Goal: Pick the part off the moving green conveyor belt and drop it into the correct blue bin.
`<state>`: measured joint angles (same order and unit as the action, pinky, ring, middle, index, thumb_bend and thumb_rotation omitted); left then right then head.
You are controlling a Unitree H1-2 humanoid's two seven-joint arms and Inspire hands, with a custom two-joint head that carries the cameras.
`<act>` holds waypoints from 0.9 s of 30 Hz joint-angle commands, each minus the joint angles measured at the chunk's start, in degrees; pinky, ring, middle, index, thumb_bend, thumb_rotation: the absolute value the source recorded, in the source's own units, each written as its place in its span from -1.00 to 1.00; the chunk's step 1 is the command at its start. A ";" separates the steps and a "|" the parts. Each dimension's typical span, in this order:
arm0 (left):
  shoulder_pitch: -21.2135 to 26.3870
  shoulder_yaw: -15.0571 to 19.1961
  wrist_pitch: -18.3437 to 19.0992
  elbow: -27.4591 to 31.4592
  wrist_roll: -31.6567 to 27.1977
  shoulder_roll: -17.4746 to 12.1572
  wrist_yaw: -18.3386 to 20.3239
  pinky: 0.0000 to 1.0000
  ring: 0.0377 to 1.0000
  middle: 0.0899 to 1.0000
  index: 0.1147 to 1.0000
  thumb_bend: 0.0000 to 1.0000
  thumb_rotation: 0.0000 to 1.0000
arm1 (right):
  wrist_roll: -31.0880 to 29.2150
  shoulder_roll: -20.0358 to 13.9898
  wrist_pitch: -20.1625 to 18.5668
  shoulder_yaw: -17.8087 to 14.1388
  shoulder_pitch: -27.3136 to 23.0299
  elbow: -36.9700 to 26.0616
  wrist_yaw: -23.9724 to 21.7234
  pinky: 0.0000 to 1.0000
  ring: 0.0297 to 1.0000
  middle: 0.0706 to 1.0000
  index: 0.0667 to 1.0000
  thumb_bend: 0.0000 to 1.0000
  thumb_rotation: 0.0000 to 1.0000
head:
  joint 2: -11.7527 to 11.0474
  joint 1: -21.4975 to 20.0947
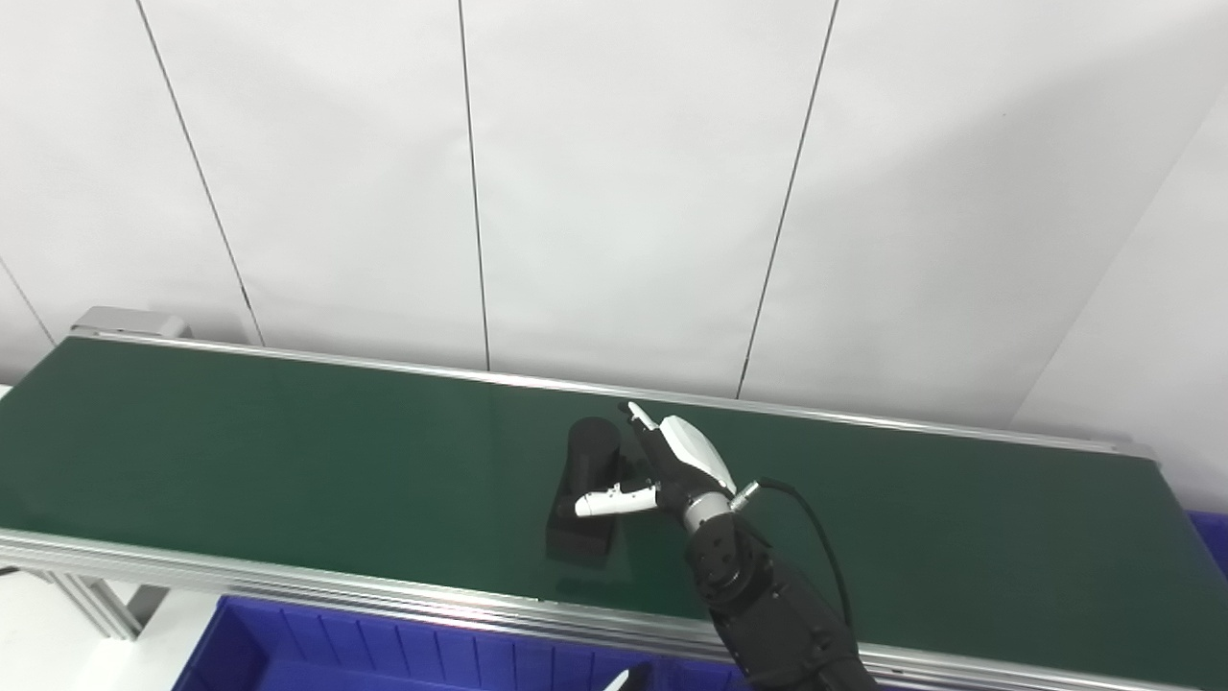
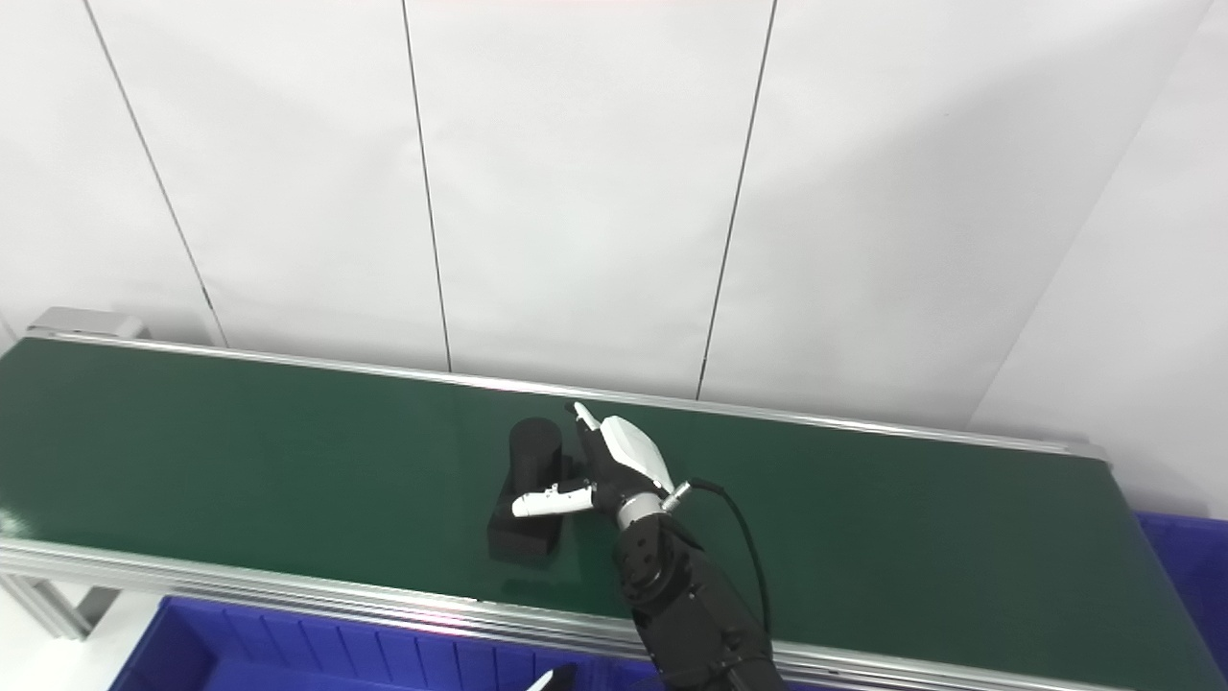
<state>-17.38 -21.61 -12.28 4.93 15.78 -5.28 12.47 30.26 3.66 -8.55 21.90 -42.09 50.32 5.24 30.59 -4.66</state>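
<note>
Backdrop: white wall panels (image 1: 624,182), split by thin dark seams, four of them counted in the left eye view.
Left eye view, belt: one green conveyor belt (image 1: 288,451) runs across the picture between silver rails.
Left eye view, part: one black part (image 1: 587,489) lies on the belt near its middle, a rounded end toward the wall and a blocky end toward the near rail.
Left eye view, right hand: the right hand (image 1: 662,470) reaches in on a black arm from the bottom edge and sits against the part's right side, fingers spread, thumb laid across the part; whether it truly grips the part I cannot tell.
Left eye view, bins: one blue bin (image 1: 384,653) below the near rail; a sliver of a second blue bin (image 1: 1211,537) at the right edge.
Right eye view, part: same black part, same place on the belt.
Right eye view, left hand: only a small white tip (image 2: 542,679) shows at the bottom edge, over the blue bin; its state cannot be told.
</note>
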 commanded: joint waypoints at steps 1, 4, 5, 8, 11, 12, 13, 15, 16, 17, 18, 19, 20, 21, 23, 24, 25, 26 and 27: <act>0.03 -0.68 0.20 2.06 1.18 0.46 -0.50 0.68 0.89 0.98 0.96 0.93 -0.37 | 0.11 1.49 3.70 0.46 -3.64 0.50 2.20 0.83 0.83 0.91 0.96 0.97 -0.12 | 0.15 0.16; -0.08 -1.16 0.54 2.25 1.80 0.63 -0.76 0.67 0.88 0.97 0.94 0.93 -0.35 | 0.64 1.46 3.35 1.36 -4.05 1.55 2.11 0.88 0.83 0.91 0.94 0.97 -0.16 | -0.10 0.66; -0.07 -1.27 0.54 2.23 1.87 0.66 -0.85 0.66 0.88 0.96 0.94 0.93 -0.35 | 0.78 1.41 3.13 1.66 -4.15 1.70 1.90 0.89 0.84 0.91 0.94 0.97 -0.16 | -0.10 0.66; -0.23 -1.74 2.03 3.07 2.89 0.83 -0.79 0.64 0.87 0.97 0.94 0.94 -0.33 | 0.82 0.82 4.26 2.35 -4.12 2.36 1.63 0.91 0.82 0.88 0.91 0.97 -0.22 | -0.24 0.60; -0.31 -2.09 1.87 3.33 2.64 0.79 -0.72 0.65 0.88 0.97 0.92 0.93 -0.33 | -0.01 0.56 6.12 2.06 -4.04 3.60 2.35 0.84 0.75 0.81 0.84 0.93 -0.29 | -0.61 0.49; -0.39 -2.20 2.11 3.50 2.62 0.79 -0.65 0.65 0.89 0.97 0.92 0.93 -0.34 | -0.64 0.57 7.10 1.59 -4.01 4.28 2.68 0.79 0.69 0.74 0.78 0.89 -0.33 | -0.46 0.42; -0.45 -2.33 2.25 3.66 2.69 0.78 -0.61 0.66 0.90 0.97 0.91 0.93 -0.35 | -1.44 0.61 8.49 0.99 -4.03 5.18 3.05 0.77 0.66 0.70 0.74 0.87 -0.38 | -0.12 0.28; -0.48 -2.56 2.15 3.77 2.64 0.68 -0.55 0.67 0.91 0.98 0.91 0.92 -0.35 | -2.53 0.79 10.61 0.06 -4.23 6.90 3.91 0.74 0.64 0.65 0.70 0.84 -0.42 | -0.18 0.26; -0.49 -2.64 2.04 3.76 2.60 0.65 -0.59 0.69 0.92 0.98 0.91 0.92 -0.35 | -2.78 0.87 11.26 -0.19 -4.33 7.46 4.28 0.70 0.61 0.62 0.67 0.82 -0.44 | -0.18 0.26; -0.46 -2.69 1.85 3.66 2.43 0.63 -0.60 0.69 0.92 0.98 0.91 0.92 -0.35 | -3.98 1.32 12.63 -1.34 -4.42 8.64 5.35 0.68 0.59 0.60 0.66 0.81 -0.46 | -0.32 0.30; -0.43 -2.72 1.74 3.59 2.30 0.63 -0.61 0.71 0.92 0.98 0.91 0.91 -0.35 | -4.84 1.65 13.67 -2.20 -4.52 9.55 6.12 0.40 0.45 0.52 0.57 0.76 -0.56 | -0.32 0.30; -0.43 -2.81 2.09 3.69 2.55 0.63 -0.57 0.72 0.93 0.98 0.91 0.91 -0.36 | -5.90 2.06 15.25 -3.34 -4.55 10.70 7.41 0.31 0.40 0.49 0.54 0.74 -0.59 | -0.35 0.36; -0.45 -2.93 2.46 3.81 2.79 0.65 -0.51 0.71 0.93 0.99 0.92 0.91 -0.34 | -7.00 2.48 16.61 -4.53 -4.55 11.73 8.55 0.22 0.33 0.42 0.48 0.64 -0.71 | -0.78 0.39; -0.45 -3.02 2.75 3.90 3.00 0.65 -0.48 0.69 0.93 0.99 0.93 0.91 -0.33 | -7.79 2.81 17.67 -5.40 -4.62 12.65 9.66 0.15 0.25 0.31 0.41 0.53 -0.85 | -0.86 0.35; -0.38 -3.09 2.93 3.93 2.98 0.67 -0.49 0.66 0.92 0.99 0.92 0.92 -0.31 | -9.03 3.43 18.73 -6.89 -4.83 14.17 11.71 0.13 0.02 -0.08 0.11 0.11 -0.98 | -0.36 0.32; -0.31 -3.12 2.96 3.96 2.99 0.64 -0.52 0.66 0.92 0.99 0.92 0.92 -0.31 | -9.33 3.68 18.89 -7.34 -4.95 14.65 12.77 0.12 -0.01 -0.10 0.09 0.09 -0.99 | -0.29 0.35; -0.27 -3.14 2.99 3.99 2.99 0.61 -0.55 0.66 0.92 0.99 0.92 0.91 -0.30 | -9.50 3.83 18.99 -7.58 -5.05 14.98 13.48 0.08 -0.07 -0.12 0.05 0.06 -0.99 | -0.29 0.35; -0.24 -3.15 2.98 3.99 2.99 0.55 -0.56 0.66 0.92 0.99 0.92 0.91 -0.30 | -9.69 4.02 19.04 -7.86 -5.13 15.31 14.43 0.06 -0.10 -0.13 0.02 0.04 -1.00 | -0.35 0.33; -0.22 -3.16 2.98 4.00 2.98 0.51 -0.55 0.68 0.92 0.99 0.92 0.91 -0.30 | -9.84 4.14 19.15 -8.00 -5.23 15.62 15.07 -0.01 -0.13 -0.09 -0.03 0.04 -1.00 | -0.35 0.33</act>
<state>-17.78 -24.37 -8.69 6.93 18.51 -5.13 12.44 20.87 6.41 8.52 14.16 -44.85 65.99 19.39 30.15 -4.39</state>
